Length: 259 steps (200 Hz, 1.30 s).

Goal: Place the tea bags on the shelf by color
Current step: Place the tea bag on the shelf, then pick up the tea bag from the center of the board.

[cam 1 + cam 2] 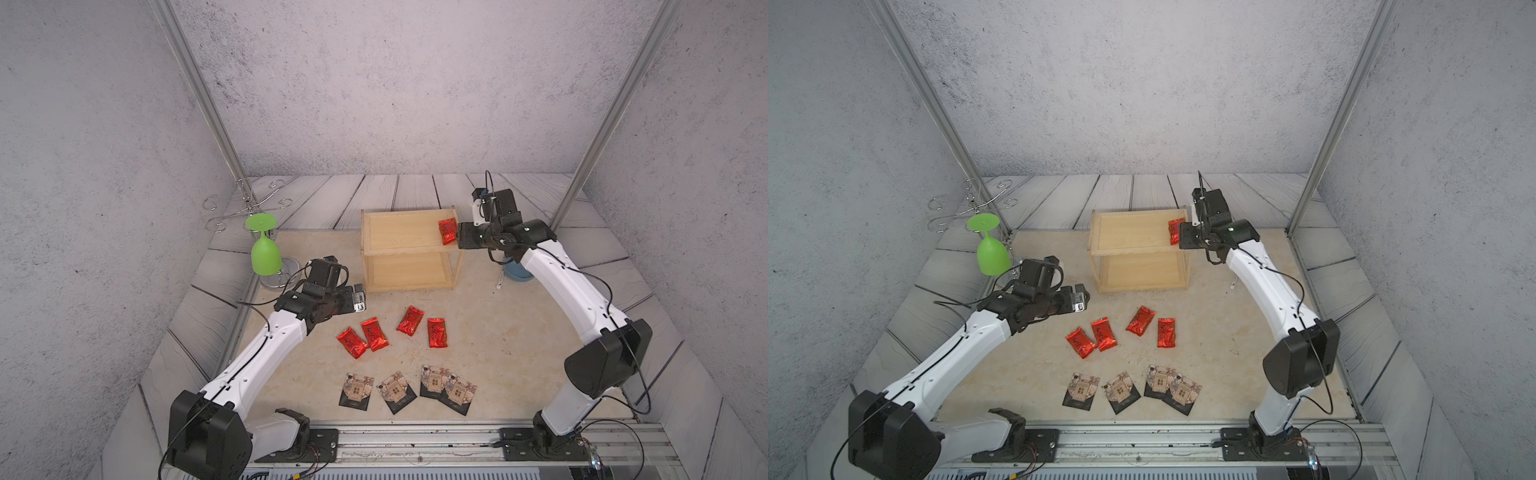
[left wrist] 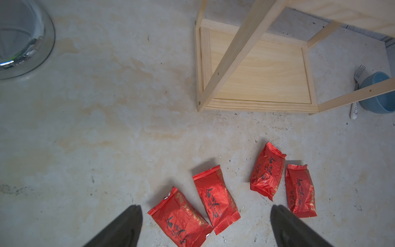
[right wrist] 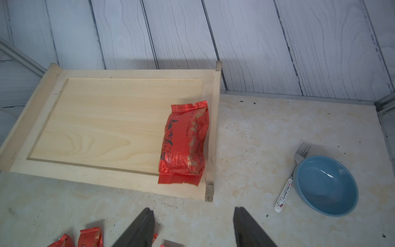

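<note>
The light wooden shelf [image 1: 399, 235] stands at mid table, in both top views. One red tea bag [image 1: 447, 231] lies at the right end of its top board [image 3: 106, 119], its lower seam over the front rim. My right gripper [image 3: 193, 210] is open just off that end of the shelf, with nothing between its fingers. Several red tea bags [image 1: 375, 333] lie on the table in front of the shelf, and several black ones [image 1: 356, 390] lie nearer the front. My left gripper [image 2: 206, 206] hovers open over two of the red ones [image 2: 215, 196]. The lower board [image 2: 256, 74] is bare.
A green wine glass [image 1: 264, 253] hangs upside down on a wire rack at the left, above the rack's glass base [image 2: 25, 42]. A blue bowl [image 3: 326, 185] with a white-handled fork [image 3: 292, 177] beside it sits right of the shelf, under my right arm.
</note>
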Motion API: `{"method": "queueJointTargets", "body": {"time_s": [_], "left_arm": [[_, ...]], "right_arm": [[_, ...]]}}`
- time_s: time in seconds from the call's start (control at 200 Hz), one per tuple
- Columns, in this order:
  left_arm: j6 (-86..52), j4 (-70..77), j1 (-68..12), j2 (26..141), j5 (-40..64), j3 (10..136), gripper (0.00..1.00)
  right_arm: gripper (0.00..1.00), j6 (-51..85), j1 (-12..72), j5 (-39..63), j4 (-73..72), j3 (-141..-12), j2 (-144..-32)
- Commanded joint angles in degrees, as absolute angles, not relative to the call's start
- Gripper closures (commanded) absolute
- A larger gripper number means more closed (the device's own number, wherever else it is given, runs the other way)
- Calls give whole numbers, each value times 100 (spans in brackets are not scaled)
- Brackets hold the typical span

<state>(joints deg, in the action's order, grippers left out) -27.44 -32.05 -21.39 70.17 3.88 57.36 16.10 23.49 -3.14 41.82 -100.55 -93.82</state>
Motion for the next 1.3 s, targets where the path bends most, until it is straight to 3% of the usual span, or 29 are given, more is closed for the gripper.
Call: {"method": "queueJointTargets", "body": {"time_s": [0.0, 0.215, 0.38, 0.595, 1.291], "left_arm": [[-2789, -3421, -2127, 6813, 348, 5732, 0], [-2892, -3551, -2127, 6626, 426, 5551, 2], [-2918, -3612, -2127, 6627, 440, 5453, 2], [-2852, -3738, -2127, 6793, 275, 5478, 0], [-2799, -4349, -2126, 7035, -1, 5773, 1]], "right_arm": [[36, 1899, 2549, -272, 4235, -9334, -8798], [37, 3080, 3499, -839, 3713, -6886, -7783], [36, 3560, 4000, -952, 3439, -6052, -8045], [26, 3723, 4150, -632, 2990, -5871, -8581], [23, 3994, 4309, -712, 3364, -6659, -10348]]}}
